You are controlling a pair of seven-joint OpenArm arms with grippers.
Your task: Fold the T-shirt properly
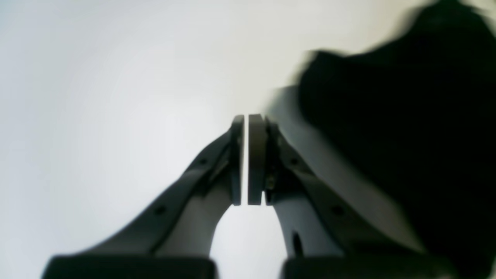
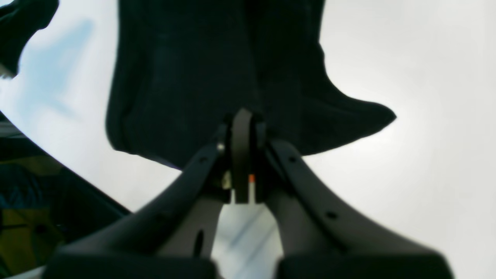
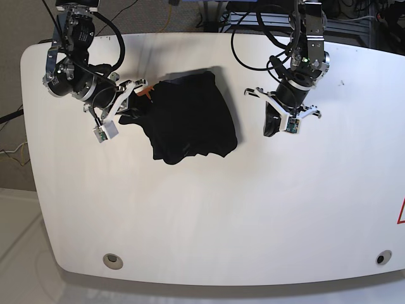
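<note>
The black T-shirt lies bunched in a rough heap on the white table, left of centre in the base view. My right gripper is at the shirt's left edge, shut and empty above the cloth beside a small orange tag. In the right wrist view, the T-shirt spreads ahead of my right gripper, with nothing pinched between the pads. My left gripper hovers right of the shirt, apart from it. In the left wrist view, my left gripper is shut and empty, with the T-shirt to its right.
Black cables run along the table's back edge behind both arms. Two round holes sit near the front corners. A red mark is at the right edge. The table's edge shows in the right wrist view.
</note>
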